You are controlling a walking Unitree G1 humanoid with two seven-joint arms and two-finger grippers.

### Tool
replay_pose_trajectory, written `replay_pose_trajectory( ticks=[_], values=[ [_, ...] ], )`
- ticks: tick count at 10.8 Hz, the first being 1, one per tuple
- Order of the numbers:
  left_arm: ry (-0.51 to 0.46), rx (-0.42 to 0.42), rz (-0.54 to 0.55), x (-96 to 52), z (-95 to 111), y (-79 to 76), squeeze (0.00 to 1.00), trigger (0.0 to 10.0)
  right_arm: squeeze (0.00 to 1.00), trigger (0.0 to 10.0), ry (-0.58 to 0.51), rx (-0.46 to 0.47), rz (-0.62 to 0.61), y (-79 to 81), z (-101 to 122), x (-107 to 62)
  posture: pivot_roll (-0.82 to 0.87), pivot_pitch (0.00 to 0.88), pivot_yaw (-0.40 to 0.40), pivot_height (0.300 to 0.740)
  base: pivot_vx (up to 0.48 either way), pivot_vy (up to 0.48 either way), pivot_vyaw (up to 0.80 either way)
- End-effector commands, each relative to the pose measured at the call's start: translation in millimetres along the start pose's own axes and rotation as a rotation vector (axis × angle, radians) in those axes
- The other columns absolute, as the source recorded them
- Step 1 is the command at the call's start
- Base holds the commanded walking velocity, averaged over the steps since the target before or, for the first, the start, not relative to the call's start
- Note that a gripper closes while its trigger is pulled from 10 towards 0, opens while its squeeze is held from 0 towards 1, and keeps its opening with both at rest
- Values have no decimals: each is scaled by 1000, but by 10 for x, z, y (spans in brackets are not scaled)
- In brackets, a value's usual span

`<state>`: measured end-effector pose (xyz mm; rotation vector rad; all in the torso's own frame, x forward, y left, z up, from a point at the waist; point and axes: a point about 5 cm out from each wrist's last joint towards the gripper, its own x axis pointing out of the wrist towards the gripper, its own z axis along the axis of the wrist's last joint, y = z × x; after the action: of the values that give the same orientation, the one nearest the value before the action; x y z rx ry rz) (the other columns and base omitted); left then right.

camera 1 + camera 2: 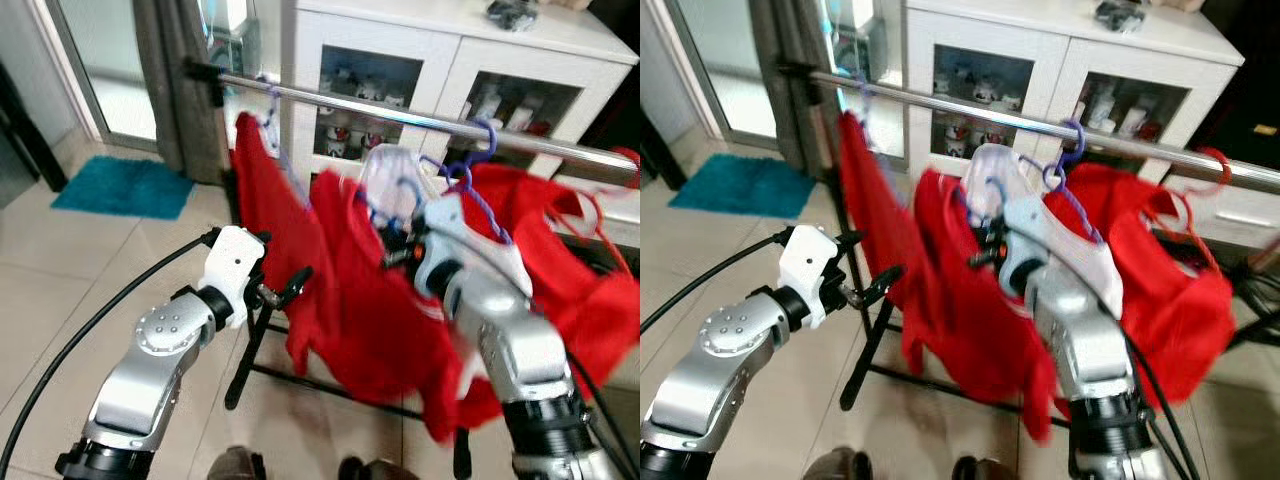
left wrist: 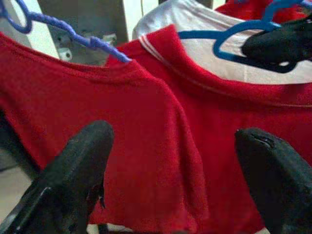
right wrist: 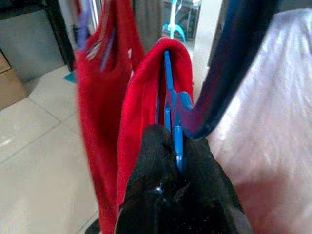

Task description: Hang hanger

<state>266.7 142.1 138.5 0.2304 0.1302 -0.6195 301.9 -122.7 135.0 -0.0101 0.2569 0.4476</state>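
Note:
A silver rail [image 1: 400, 115] crosses the view from upper left to right. My right gripper [image 3: 175, 146] is shut on a blue hanger [image 3: 171, 112] that carries a red shirt [image 1: 370, 310] with a white inner collar. It holds the hanger up just below and in front of the rail, and the blue hook [image 1: 405, 190] sits below the bar. My left gripper [image 2: 175, 151] stands open, lower and to the left, with its fingers [image 1: 290, 285] close to the shirt's side and nothing between them.
Red garments hang on a purple hanger at the rail's left end [image 1: 272, 110] and a red one at the right. A white glass-door cabinet [image 1: 440, 60] stands behind the rack. The rack's black leg [image 1: 245, 360] stands on the tiled floor, and a teal mat [image 1: 125, 187] lies to the left.

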Motion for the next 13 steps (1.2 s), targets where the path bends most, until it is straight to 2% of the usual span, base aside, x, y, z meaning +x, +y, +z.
replay_pose_trajectory(
  ticks=[1, 3, 6, 9, 10, 12, 13],
  values=[
    [4, -10, 4, 0, -11, -16, 0, 10000, 0, 0, -80, -28, -25, -44, 142, -51, -64, 0, -73, 740, -277, 0, 0],
    [-2, -16, 23, 17, 4, 19, 0, 10000, 0, 0, -87, -24, -50, -89, 137, -70, -67, 0, -70, 740, -277, 0, 0],
    [-15, -23, 21, 80, 9, -11, 0, 10000, 0, 0, -79, -39, -84, -164, 103, -95, -78, 0, -80, 740, -256, 0, 0],
    [-26, -14, 2, 262, 78, 10, 0, 10000, 0, 0, -152, -70, 12, -69, 266, -41, -92, 0, -74, 740, -81, 0, 0],
    [-23, -87, 67, 381, 88, 109, 1000, 10000, 0, 0, -204, -66, 135, 103, 324, -59, -88, 0, -89, 740, 0, 0, 0],
    [-122, -118, 48, 512, 298, 105, 1000, 10000, 0, 0, -229, -136, 287, 318, 393, -30, -86, 0, -92, 740, 0, 0, 0],
    [-217, -184, -24, 546, 455, 29, 1000, 10000, 0, 0, -235, -172, 321, 382, 424, 15, -96, 0, -83, 740, 0, 0, 0]
  ],
)
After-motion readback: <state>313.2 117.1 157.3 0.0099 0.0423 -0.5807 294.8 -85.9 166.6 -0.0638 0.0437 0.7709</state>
